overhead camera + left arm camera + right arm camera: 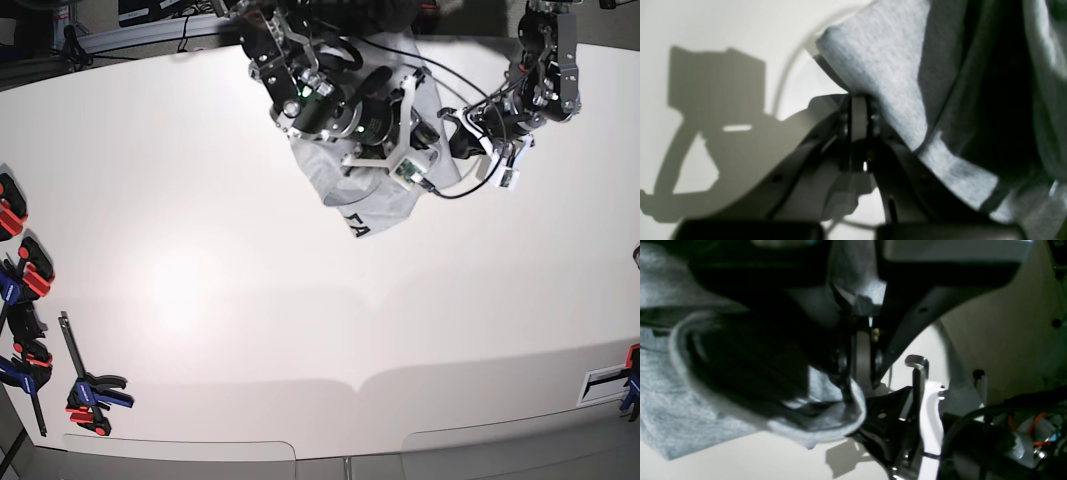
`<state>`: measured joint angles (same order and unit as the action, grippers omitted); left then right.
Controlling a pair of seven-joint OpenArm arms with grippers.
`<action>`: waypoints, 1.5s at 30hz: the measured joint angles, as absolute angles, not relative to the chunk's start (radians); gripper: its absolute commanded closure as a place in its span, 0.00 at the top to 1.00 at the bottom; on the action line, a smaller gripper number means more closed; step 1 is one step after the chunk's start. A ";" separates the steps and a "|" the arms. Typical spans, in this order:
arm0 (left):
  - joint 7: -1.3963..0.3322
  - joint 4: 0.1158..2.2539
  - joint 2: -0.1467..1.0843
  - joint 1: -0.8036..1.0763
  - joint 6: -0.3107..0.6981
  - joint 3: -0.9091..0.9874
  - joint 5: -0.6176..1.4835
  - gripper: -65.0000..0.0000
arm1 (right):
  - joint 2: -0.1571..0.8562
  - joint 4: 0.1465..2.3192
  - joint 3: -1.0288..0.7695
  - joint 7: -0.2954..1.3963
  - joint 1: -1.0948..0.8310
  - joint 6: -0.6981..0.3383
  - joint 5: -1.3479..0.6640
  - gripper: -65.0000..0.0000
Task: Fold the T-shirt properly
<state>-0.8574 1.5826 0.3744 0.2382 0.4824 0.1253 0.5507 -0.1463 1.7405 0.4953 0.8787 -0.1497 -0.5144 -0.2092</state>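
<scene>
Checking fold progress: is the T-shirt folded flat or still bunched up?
Bunched. The T-shirt hangs crumpled between both arms, only partly on the table, lettering partly visible.

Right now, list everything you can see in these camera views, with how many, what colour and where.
T-shirt: one, light heather grey with black lettering, bunched and lifted at the far middle of the table, held by both grippers.
Table: one, white, filling the base view.
Clamps: several, red, blue and black, along the table's left edge; exact count unclear.
Clamp: one, red and blue, at the right edge.
Cables: black, running between the arms.
Left gripper: one, black, shut on the T-shirt.
Right gripper: one, black, shut on the T-shirt.
</scene>
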 measured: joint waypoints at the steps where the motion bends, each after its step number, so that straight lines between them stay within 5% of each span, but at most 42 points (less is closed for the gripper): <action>1: -0.857 1.583 0.374 0.238 0.482 0.125 0.551 0.00 | -0.147 1.740 0.496 0.878 -0.150 -0.514 -0.210 0.00; 4: -0.857 1.583 0.374 0.238 0.482 0.125 0.550 0.00 | -0.146 1.740 0.496 0.875 -0.147 -0.514 -0.212 0.00; 10: -0.859 1.583 0.374 0.238 0.482 0.125 0.550 0.00 | -0.144 1.740 0.496 0.873 -0.146 -0.538 -0.360 0.28; 19: -0.860 1.581 0.374 0.238 0.483 0.125 0.554 0.00 | -0.144 1.741 0.495 0.918 -0.141 -0.623 -0.603 0.31; 24: -0.860 1.581 0.374 0.238 0.482 0.125 0.553 0.00 | -0.144 1.810 0.495 1.020 -0.107 -0.636 -0.437 0.48; 29: -0.860 1.581 0.374 0.238 0.482 0.125 0.553 0.00 | -0.144 1.874 0.452 1.035 -0.114 -0.636 -0.262 0.48; 45: -0.860 1.581 0.374 0.238 0.483 0.125 0.553 0.00 | -0.128 2.031 0.055 1.068 -0.210 -0.633 -0.438 0.48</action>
